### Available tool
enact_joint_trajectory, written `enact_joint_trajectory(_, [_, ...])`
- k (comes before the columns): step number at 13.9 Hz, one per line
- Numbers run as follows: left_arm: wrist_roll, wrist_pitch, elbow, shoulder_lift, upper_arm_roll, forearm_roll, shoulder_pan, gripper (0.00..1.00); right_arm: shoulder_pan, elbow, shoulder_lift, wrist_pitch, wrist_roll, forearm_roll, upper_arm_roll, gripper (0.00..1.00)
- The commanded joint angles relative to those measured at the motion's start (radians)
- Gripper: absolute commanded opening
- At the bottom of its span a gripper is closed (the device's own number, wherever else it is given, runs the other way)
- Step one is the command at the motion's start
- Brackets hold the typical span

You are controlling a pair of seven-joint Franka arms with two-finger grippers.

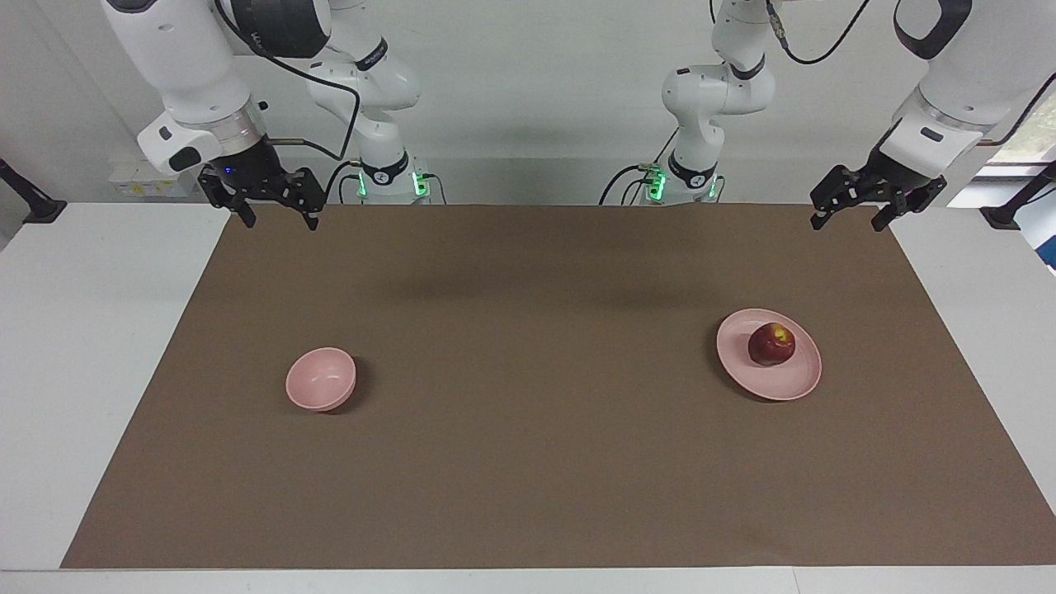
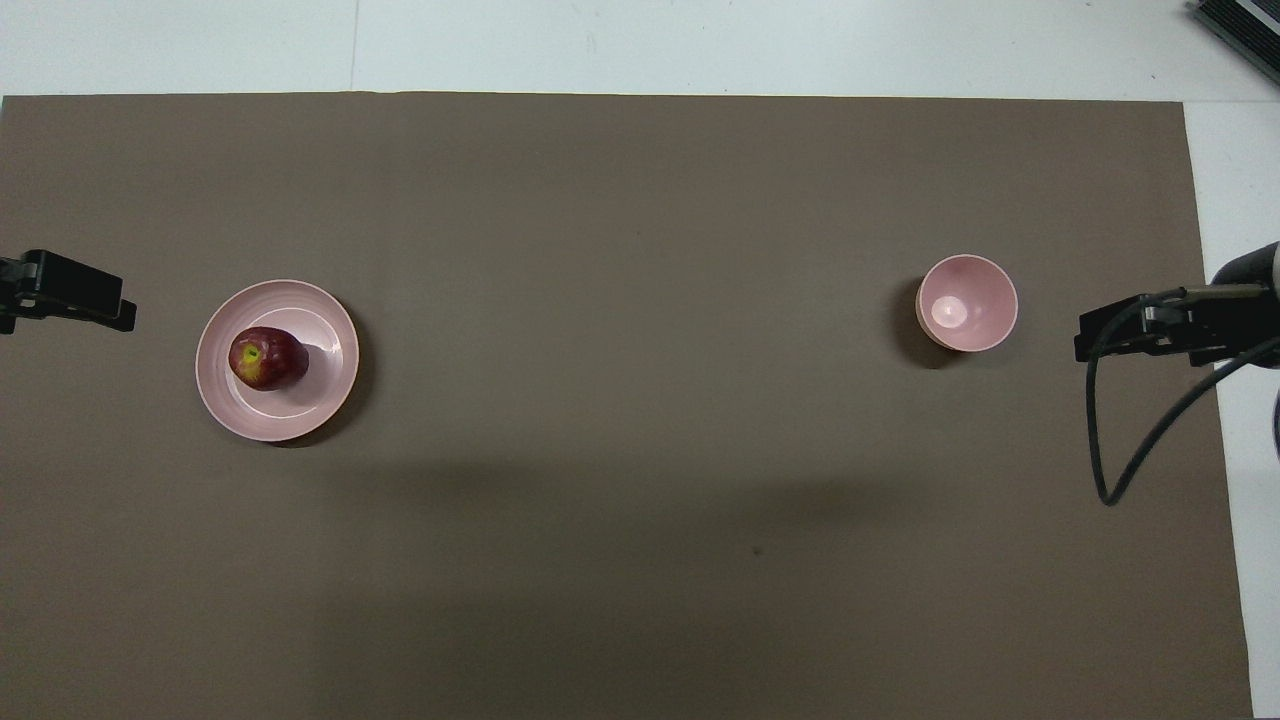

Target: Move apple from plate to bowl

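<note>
A dark red apple (image 1: 771, 344) (image 2: 267, 358) with a yellowish patch rests on the flat pale pink plate (image 1: 788, 381) (image 2: 320, 330), toward the left arm's end of the table. The small deep pink bowl (image 1: 320, 379) (image 2: 967, 302) stands empty toward the right arm's end. My left gripper (image 1: 854, 216) (image 2: 70, 300) hangs open, high over the mat's left side, holding nothing. Over the mat's right side, my right gripper (image 1: 279, 216) (image 2: 1130, 335) is also up and open, with nothing in it.
A brown mat (image 1: 528, 462) (image 2: 640, 560) covers most of the white table (image 1: 91, 346). A black cable (image 2: 1130, 450) loops down from the right arm over the mat's edge.
</note>
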Motion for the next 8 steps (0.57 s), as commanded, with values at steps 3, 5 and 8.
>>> enact_joint_trajectory(3, [0.008, -0.017, -0.002, -0.011, 0.002, 0.008, -0.007, 1.00, -0.009, -0.003, -0.013, -0.009, -0.022, 0.013, 0.004, 1.00])
enact_joint_trajectory(5, [0.004, -0.011, -0.006, -0.014, 0.000, 0.003, -0.002, 1.00, -0.007, -0.003, -0.013, -0.008, -0.022, 0.012, 0.006, 1.00])
enact_joint_trajectory(8, [0.011, 0.056, -0.038, -0.025, -0.001, -0.006, 0.007, 1.00, -0.006, -0.003, -0.015, -0.009, -0.019, 0.015, 0.010, 1.00])
